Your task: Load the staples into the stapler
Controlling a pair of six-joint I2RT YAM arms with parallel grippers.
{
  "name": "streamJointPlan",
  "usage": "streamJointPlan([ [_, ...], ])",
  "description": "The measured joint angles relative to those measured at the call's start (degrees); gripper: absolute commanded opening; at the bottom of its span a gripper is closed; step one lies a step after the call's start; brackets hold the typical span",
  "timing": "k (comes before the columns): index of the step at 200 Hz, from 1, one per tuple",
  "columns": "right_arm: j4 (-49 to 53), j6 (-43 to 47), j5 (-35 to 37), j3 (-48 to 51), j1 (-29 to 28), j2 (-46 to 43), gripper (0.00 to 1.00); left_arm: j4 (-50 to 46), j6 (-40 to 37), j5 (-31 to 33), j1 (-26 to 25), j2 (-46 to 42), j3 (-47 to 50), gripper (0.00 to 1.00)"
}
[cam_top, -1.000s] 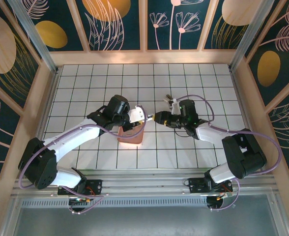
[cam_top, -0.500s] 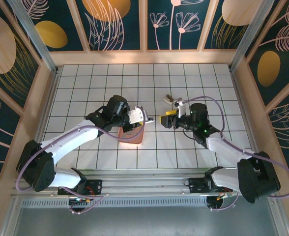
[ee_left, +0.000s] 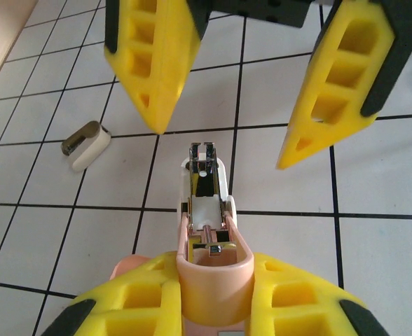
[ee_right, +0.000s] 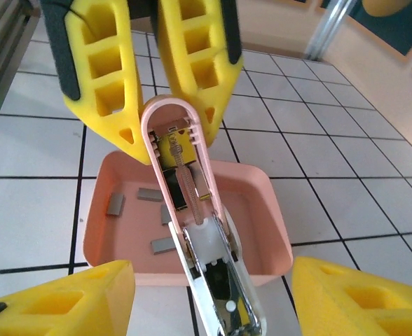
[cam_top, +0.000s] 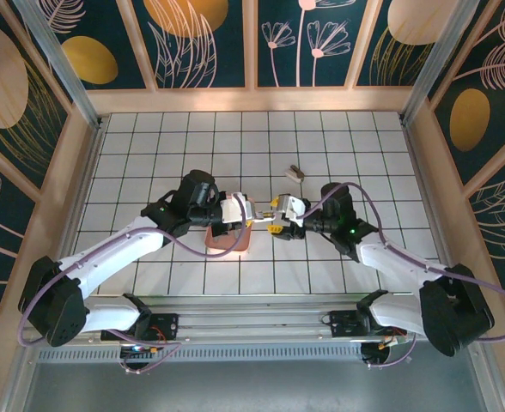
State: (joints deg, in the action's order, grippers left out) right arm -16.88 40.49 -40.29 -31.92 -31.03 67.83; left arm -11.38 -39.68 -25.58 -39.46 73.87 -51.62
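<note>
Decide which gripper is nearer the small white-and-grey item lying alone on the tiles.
Right. The right gripper hangs just near-side of the small item; the left gripper, gripping the stapler, is farther, by the pink tray.

White arms (cam_top: 115,251), blk joints (cam_top: 192,196), purple cables (cam_top: 362,196)

The table (cam_top: 149,146) has a white top with dark lines that make little squares. A pink tray (cam_top: 231,246) sits on it near the middle. A small white and grey thing (cam_top: 295,172) lies farther back, apart from the tray.
</note>
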Motion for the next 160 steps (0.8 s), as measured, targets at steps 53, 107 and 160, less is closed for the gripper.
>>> streamJointPlan([
  [53, 0.2, 1.7, -4.2, -3.2, -1.7, 5.9, 0.6, 0.9, -0.3, -1.1, 0.0, 0.0, 0.0, 0.0],
  [107, -1.3, 1.2, -7.8, -5.9, -2.1, 10.3, 0.48, 0.9, -0.6, -2.4, 0.0, 0.0, 0.1, 0.0],
  [160, -2.0, 1.8, -8.0, -6.3, -2.2, 11.3, 0.19, 1.8, -0.6, -2.9, 0.1, -0.3, 1.0, 0.06],
])
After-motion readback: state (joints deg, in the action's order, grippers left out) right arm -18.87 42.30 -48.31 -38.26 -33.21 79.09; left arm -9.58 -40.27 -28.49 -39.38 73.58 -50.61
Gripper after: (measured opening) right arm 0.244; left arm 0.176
